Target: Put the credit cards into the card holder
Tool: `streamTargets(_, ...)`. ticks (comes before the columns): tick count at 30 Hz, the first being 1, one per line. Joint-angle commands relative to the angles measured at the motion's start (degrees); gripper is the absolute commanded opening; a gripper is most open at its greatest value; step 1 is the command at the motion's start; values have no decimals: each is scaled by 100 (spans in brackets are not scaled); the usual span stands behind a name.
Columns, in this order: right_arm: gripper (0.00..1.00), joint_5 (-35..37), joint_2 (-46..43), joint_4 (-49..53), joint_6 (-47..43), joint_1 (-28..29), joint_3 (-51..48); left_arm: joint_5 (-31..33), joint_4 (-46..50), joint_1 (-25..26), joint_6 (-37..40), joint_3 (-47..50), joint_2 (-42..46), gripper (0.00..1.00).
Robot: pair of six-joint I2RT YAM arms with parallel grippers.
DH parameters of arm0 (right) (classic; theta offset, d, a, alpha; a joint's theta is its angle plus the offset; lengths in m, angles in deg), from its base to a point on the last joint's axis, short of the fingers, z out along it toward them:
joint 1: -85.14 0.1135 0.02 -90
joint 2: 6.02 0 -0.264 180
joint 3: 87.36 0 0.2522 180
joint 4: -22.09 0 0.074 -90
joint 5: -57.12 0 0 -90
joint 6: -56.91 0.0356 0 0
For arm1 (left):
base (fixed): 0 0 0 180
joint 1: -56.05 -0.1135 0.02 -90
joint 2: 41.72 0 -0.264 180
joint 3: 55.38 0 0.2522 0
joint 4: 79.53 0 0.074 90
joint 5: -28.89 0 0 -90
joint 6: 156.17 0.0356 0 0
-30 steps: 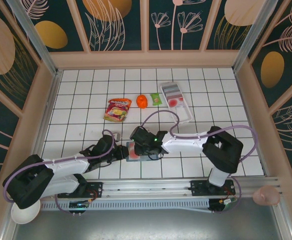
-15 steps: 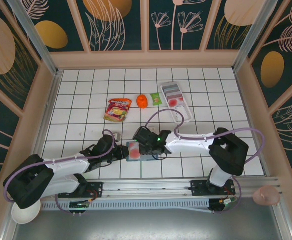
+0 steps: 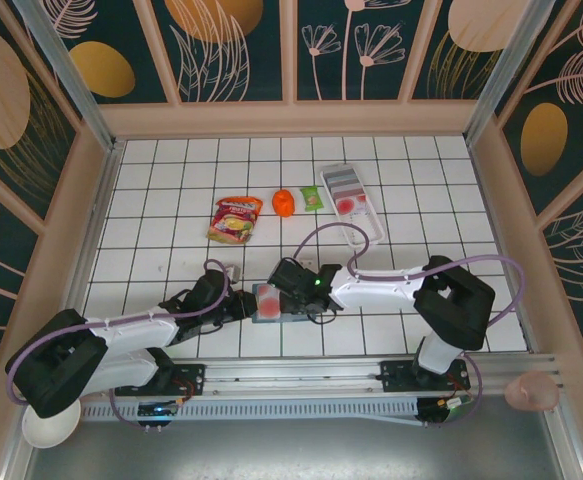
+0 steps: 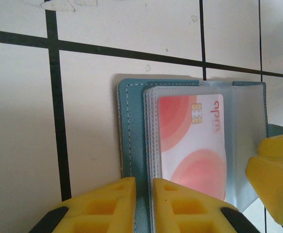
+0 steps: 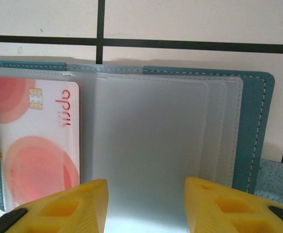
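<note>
**Operator:** While one card (image 5: pixel 37 145) sits in the card holder (image 5: pixel 255 131), where does that holder lie, and how do the claws stand?

**Manual:** Holder: spread open on the table, between both claws. Left claw (image 4: pixel 143 188): clenched on the cover's edge, at the holder's 9 o'clock in the top view. Right claw (image 5: pixel 146 194): released, jaws apart over the empty sleeves (image 5: pixel 151 145).

**Operator:** Which relation governs the next move?

**Manual:** Judged from the top view, what appear to be further cards (image 3: pixel 345 190) lie in the white tray (image 3: pixel 369 226). The tray is toward 1 o'clock from the right claw and well apart from it. Tray long axis: roughly 11 to 5 o'clock. The right arm is nearer; the left is occupied pinning the holder.
</note>
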Motion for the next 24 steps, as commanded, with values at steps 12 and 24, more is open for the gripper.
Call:
streamTargets(12, 48, 38, 67, 58, 213, 31, -175, -31, 231, 37, 40, 77, -52, 19)
streamTargets(24, 49, -642, 264, -1278, 435, 14, -504, -5, 262, 35, 40, 87, -4, 18)
